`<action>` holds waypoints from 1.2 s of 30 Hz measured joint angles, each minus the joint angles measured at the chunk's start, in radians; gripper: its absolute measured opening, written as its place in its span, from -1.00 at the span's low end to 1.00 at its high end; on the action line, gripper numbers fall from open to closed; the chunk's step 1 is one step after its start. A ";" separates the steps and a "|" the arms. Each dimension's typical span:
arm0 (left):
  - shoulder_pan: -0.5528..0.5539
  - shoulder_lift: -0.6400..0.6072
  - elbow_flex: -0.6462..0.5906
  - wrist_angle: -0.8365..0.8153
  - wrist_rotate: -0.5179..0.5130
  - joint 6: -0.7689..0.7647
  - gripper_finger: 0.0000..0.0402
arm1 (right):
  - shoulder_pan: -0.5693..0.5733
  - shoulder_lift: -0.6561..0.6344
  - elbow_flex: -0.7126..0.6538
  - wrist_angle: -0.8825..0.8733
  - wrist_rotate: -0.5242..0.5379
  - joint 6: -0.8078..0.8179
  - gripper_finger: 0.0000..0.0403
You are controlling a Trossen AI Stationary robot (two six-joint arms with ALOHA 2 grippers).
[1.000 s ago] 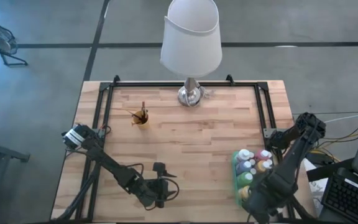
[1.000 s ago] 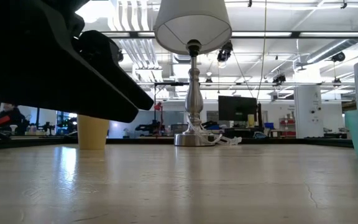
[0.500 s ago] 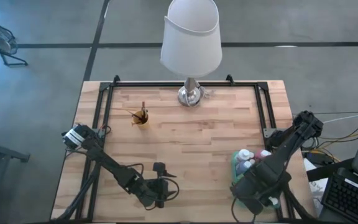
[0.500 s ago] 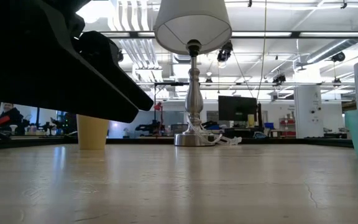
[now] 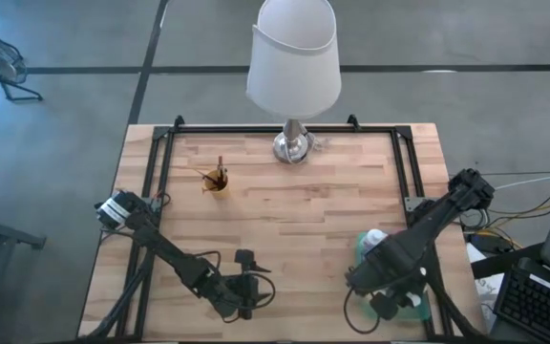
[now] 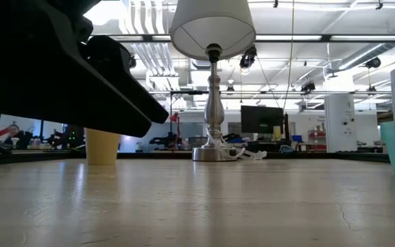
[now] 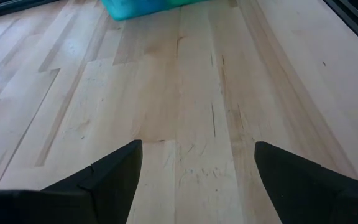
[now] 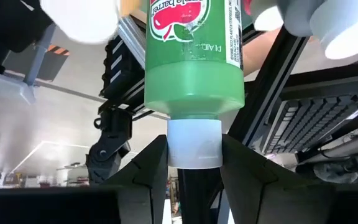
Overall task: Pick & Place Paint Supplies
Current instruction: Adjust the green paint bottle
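Note:
In the right wrist view a green paint bottle (image 8: 194,68) with a white cap stands between the fingers of my right gripper (image 8: 194,152), which is shut on it. In the high view that gripper (image 5: 375,287) is over the near end of the teal tray (image 5: 362,250), and its arm hides most of the bottles there. Only a few white caps show. My left gripper (image 7: 197,180) hovers open over bare wood near the table's near edge (image 5: 246,287). A yellow cup of brushes (image 5: 216,180) stands at the far left. My right gripper pinches the green bottle's white cap (image 8: 194,144) between its two fingers, one on each side. The bottle's body points away from the fingers, in line with them. Its other end lies outside the frame.
A lamp with a white shade (image 5: 294,57) stands on its metal base (image 5: 292,145) at the table's far middle. A black rail frame (image 5: 409,167) runs along the table's sides. The wood between the two arms is bare. In the low view the left arm (image 6: 46,62) fills the upper left.
My right gripper has swung toward the table's left across the tray with the green bottle, and its arm now covers more of the bottles. My left arm has kept still.

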 joint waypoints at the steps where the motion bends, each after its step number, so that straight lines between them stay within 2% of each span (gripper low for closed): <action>1: 0.000 0.000 0.000 0.000 0.000 0.000 0.56 | -0.003 0.000 -0.009 0.000 -0.005 -0.011 -0.44; 6: 0.000 0.000 0.000 -0.004 0.000 0.000 0.56 | -0.017 0.000 -0.051 -0.021 -0.043 -0.072 -0.44; 24: 0.000 0.000 0.000 -0.008 0.002 0.000 0.56 | -0.090 0.000 -0.193 -0.021 -0.037 -0.256 -0.44; 32: 0.000 0.000 0.000 -0.007 0.002 0.000 0.56 | -0.095 0.000 -0.199 -0.022 0.003 -0.274 -0.43; 36: 0.000 0.000 0.000 -0.007 0.002 0.000 0.56 | -0.100 0.000 -0.197 -0.021 0.039 -0.275 -0.34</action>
